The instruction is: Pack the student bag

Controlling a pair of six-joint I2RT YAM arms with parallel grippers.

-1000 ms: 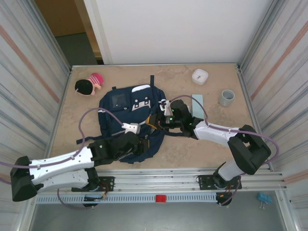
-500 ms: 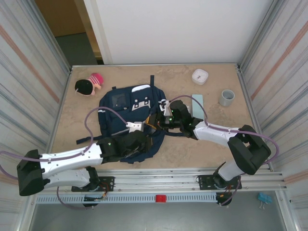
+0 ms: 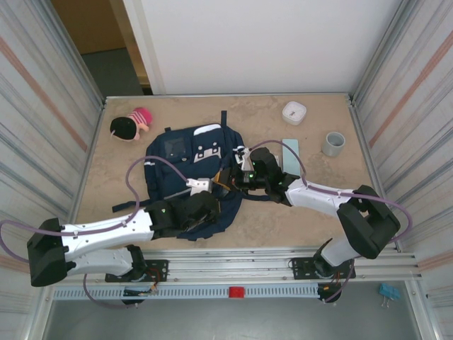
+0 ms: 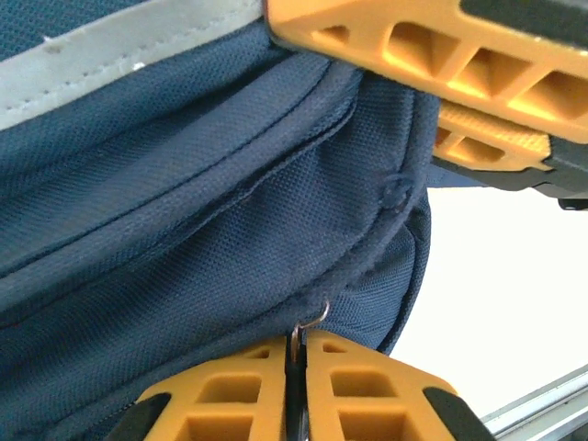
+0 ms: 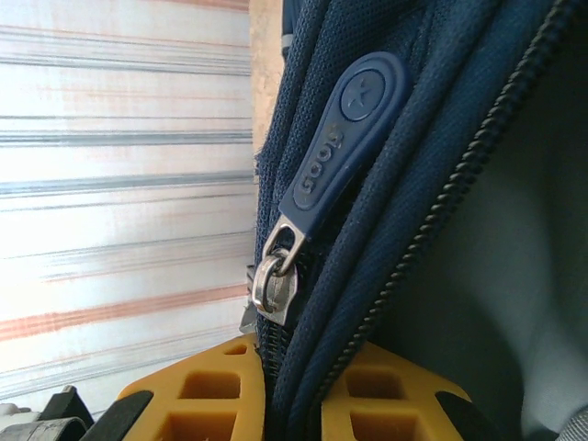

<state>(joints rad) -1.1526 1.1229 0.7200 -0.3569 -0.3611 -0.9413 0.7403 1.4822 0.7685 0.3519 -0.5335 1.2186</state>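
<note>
The student bag point(image 3: 212, 164) lies flat on the bench point(image 3: 297, 219), left of centre in the overhead view. Its front pocket with white patches faces up and its top handle points toward the upper edge of the frame.

In the right wrist view an open zip runs diagonally up the frame, with grey lining point(image 5: 496, 276) to its right. A navy rubber zip tab point(image 5: 344, 147) hangs from a metal slider point(image 5: 274, 280) just above the orange fingers. The right pincer point(image 5: 289, 372) is clenched on a fold of the bag beside that zip, at the bag's right edge in the overhead view.

In the left wrist view the left pincer point(image 4: 294, 358) is clenched at the bottom of the frame. Its two orange fingers are pressed together on the stem of a small metal zip ring point(image 4: 317, 315) that sticks out of the bag's seam. More orange fingers cross the upper right of that view, touching the bag's top fabric. Both arms meet over the bag's lower right part in the overhead view.

Farther out, a small doll with a pink hat point(image 3: 129, 125) lies at the bench's upper left. A white square dish point(image 3: 294, 112) sits toward the upper right, with a grey roll point(image 3: 333, 143) below and right of it. A pale blue strip point(image 3: 290, 151) lies just beside the right arm.
</note>
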